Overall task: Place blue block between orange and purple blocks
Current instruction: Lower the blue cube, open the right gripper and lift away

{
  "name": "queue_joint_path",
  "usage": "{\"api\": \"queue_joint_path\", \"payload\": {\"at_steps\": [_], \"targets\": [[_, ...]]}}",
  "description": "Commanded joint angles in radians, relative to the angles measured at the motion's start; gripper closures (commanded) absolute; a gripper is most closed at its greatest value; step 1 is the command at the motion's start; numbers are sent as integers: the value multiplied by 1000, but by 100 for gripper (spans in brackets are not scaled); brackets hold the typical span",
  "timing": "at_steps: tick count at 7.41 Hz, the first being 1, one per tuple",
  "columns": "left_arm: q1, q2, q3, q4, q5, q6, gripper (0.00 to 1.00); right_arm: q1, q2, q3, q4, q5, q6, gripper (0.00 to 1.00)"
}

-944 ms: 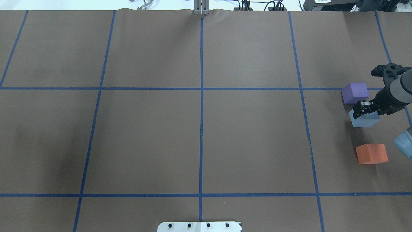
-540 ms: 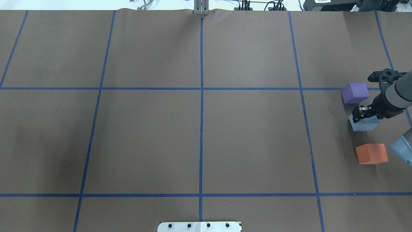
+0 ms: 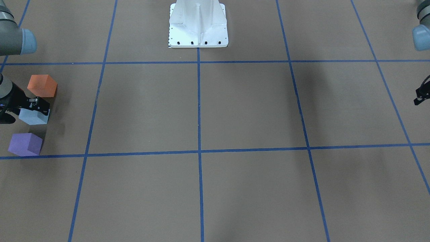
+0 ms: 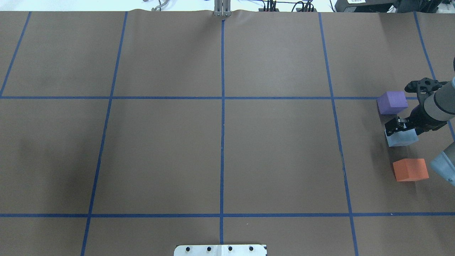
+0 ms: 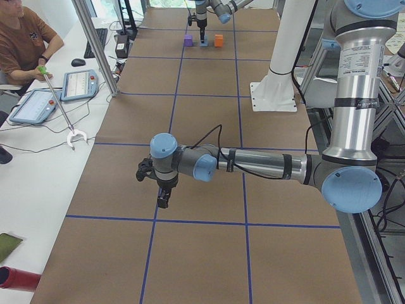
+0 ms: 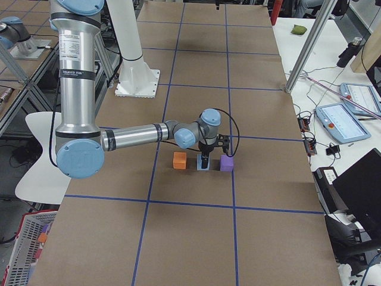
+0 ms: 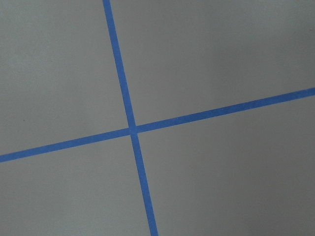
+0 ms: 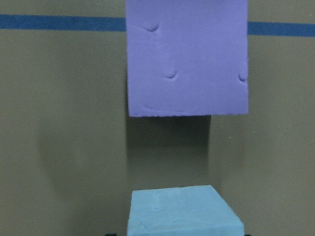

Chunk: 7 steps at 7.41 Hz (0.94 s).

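My right gripper (image 4: 399, 127) is opening to release the light blue block (image 4: 402, 138), which sits on the brown paper between the purple block (image 4: 392, 102) and the orange block (image 4: 410, 169). The three stand in a row near the table's right edge. The front view shows the orange block (image 3: 42, 85), the blue block (image 3: 33, 117) and the purple block (image 3: 25, 144). The right wrist view shows the purple block (image 8: 187, 56) ahead of the blue block (image 8: 184, 211). My left gripper (image 5: 163, 197) hangs far away over bare paper; I cannot tell whether it is open.
Blue tape lines (image 4: 222, 97) divide the paper into a grid. The white robot base plate (image 3: 198, 25) stands at mid-table on the robot's side. An operator (image 5: 22, 41) sits at a side desk with tablets beyond the table's far edge.
My right gripper has moved the blue block a little away from the purple block toward the orange one, and lower. The purple and orange blocks have not moved.
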Motion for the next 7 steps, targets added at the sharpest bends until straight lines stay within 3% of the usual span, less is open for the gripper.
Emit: {"api": "queue_joint_path", "payload": {"at_steps": [1,3,4,6,7], "targets": [[0,-5,2,0,1,1,0,22,-11,52,-11,8,-1,0],[0,-7,0,2,-1,1,0,140,-37,172,-105,37,-21,0],[0,-7,0,2,-1,2,0,221,-37,198,-177,54,-156,0],[-6,1,0,3,-12,8,0,420,-25,170,-360,104,-556,0],[-9,5,-2,15,-13,11,0,512,-22,119,-386,147,-715,0]]}}
